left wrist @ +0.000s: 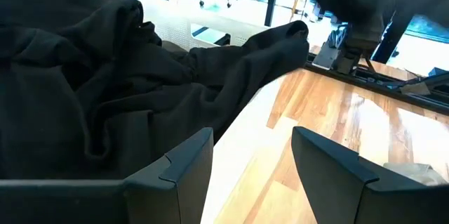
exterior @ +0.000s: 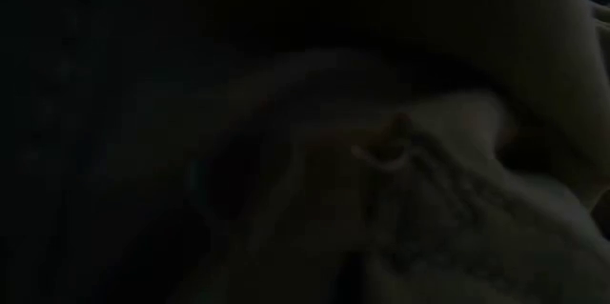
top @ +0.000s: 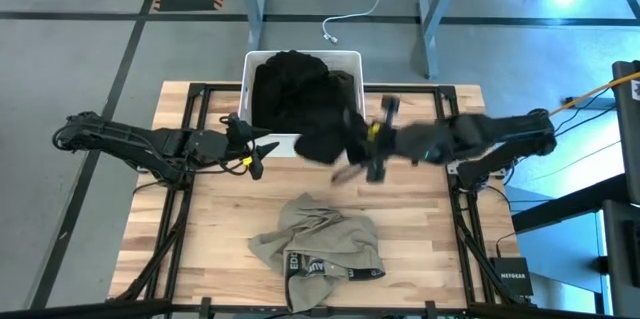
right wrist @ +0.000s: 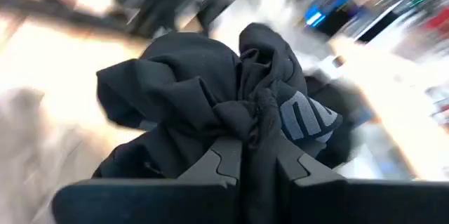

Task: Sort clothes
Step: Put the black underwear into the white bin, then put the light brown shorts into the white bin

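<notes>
You have one wooden table (top: pixel 420 229) with one white bin (top: pixel 262 145) at its far edge, heaped with black clothes (top: pixel 292 84) spilling over the near rim. One khaki-tan trousers (top: pixel 325 244) lies crumpled at the near edge, right against the low camera, so that view is almost all dark. Your right gripper (right wrist: pixel 254 159) is clamped on a black garment (right wrist: pixel 203 97) beside the bin. Your left gripper (left wrist: pixel 252 161) hangs part open, holding nothing, near the bin's front.
</notes>
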Action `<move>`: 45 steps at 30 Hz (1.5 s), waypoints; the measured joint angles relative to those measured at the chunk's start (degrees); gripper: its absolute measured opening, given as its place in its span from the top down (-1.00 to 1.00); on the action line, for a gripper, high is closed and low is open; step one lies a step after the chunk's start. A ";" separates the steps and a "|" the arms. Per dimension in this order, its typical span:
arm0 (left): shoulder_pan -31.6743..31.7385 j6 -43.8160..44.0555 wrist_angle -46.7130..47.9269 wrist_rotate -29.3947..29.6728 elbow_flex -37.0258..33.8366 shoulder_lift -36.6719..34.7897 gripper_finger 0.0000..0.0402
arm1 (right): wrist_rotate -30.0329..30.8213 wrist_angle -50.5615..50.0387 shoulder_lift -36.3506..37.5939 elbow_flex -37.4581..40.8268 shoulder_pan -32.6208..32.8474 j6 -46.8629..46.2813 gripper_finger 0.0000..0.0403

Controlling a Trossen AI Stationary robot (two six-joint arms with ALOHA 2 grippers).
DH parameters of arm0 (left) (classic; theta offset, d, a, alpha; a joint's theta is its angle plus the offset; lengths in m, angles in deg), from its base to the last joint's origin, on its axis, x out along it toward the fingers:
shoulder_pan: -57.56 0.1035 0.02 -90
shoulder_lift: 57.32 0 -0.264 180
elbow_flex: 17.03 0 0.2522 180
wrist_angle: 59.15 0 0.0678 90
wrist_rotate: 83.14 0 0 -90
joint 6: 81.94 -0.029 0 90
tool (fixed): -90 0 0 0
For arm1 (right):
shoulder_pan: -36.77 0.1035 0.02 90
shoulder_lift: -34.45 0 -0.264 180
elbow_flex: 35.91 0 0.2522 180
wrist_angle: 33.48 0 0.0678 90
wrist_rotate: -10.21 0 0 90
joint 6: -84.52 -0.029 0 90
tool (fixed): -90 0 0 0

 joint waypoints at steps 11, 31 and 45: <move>0.00 -0.06 0.00 0.00 0.00 0.00 0.06 | -10.07 11.30 -3.74 -2.47 -23.76 4.32 0.78; -0.18 -0.61 0.33 -2.25 0.00 0.00 0.06 | -15.97 -16.97 -12.79 -19.02 -26.33 -2.02 -0.34; -3.25 -0.54 2.57 -3.60 0.02 1.96 0.06 | -18.27 -28.29 -11.85 -10.50 5.77 -17.54 -0.35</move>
